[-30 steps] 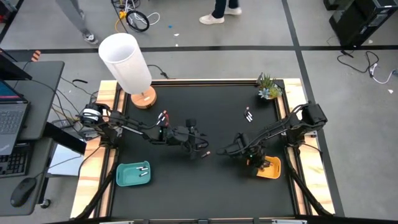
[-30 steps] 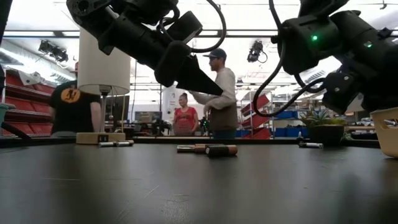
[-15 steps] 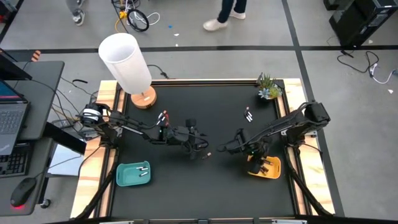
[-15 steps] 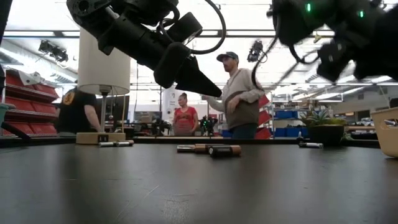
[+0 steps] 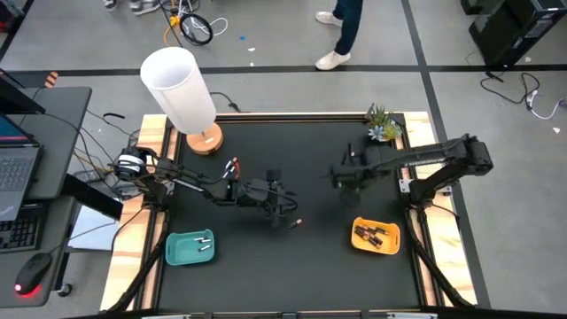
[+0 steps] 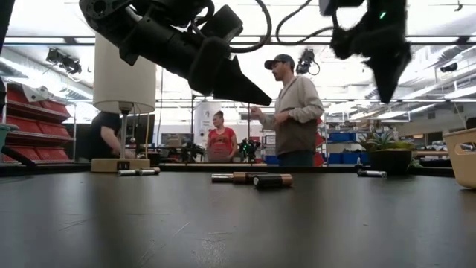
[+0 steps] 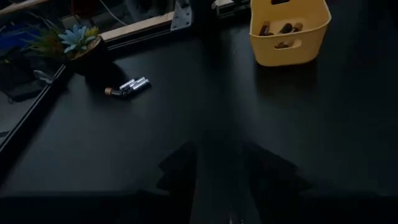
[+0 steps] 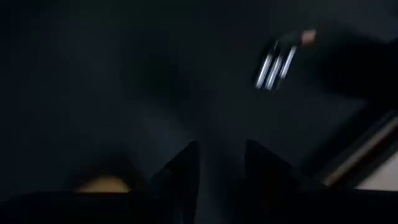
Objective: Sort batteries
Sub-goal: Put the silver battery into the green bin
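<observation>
At the near edge of the surface [image 5: 301, 275], pale batteries lie in the teal tray [image 5: 180, 254] and dark ones in the yellow tray [image 5: 396, 232]. At mid-surface the left hand [image 5: 282, 213] is held open and empty near a loose battery [image 5: 297, 221]. Farther back, the right hand [image 5: 339, 174], fingers parted and empty, is brought near the batteries [image 7: 127, 87] beside the plant [image 5: 383, 124]. The step is judged an approach; descent and closure on one battery are called for next.
</observation>
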{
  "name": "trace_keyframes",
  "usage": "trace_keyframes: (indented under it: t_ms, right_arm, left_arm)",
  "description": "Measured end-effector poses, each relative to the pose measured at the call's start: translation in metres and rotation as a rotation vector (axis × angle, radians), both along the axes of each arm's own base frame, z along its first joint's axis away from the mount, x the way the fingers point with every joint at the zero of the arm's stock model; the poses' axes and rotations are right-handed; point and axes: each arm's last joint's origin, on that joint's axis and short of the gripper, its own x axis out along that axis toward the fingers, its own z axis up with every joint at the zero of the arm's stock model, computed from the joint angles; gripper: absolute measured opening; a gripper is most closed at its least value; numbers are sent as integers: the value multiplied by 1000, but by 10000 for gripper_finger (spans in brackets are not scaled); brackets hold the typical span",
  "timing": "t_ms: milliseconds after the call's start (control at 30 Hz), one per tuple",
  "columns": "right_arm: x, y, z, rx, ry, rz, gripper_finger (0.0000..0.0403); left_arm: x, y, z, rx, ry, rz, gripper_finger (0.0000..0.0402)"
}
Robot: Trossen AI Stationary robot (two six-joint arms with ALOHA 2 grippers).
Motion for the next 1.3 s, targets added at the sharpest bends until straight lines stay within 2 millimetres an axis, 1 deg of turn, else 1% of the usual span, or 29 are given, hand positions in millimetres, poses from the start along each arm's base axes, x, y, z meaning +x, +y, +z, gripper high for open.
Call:
trace_keyframes:
  t_ms: [100,267,333,433,500,600,867,1100,1300]
  right_arm:
    - [-1,-26,-16,-1,-35,-20,108]
    - [-10,-63,-50,70,-57,-48,108]
    - [-15,-74,-61,85,-56,-69,109]
    - [-19,-85,-71,96,-43,-78,108]
    - [-20,-89,-77,108,-40,-74,107]
    - [-15,-93,-85,111,-58,-58,107]
    - [-8,-96,-102,127,-9,-36,105]
    - [-7,-99,-104,112,-2,-56,103]
    - [-11,-106,-104,125,-5,-90,102]
  left_arm:
    - [0,-2,0,-5,1,-4,147]
    - [-1,-7,-1,-5,5,-19,147]
    - [-1,-8,-1,-4,8,-22,147]
    - [-1,-8,-1,-4,9,-22,147]
    - [-1,-8,-1,-4,9,-22,147]
    - [-1,-8,0,-3,3,-22,147]
    - [-1,-8,0,-3,1,-22,147]
    - [-1,-8,-1,-1,8,-22,147]
    - [-1,-8,-1,1,10,-22,147]
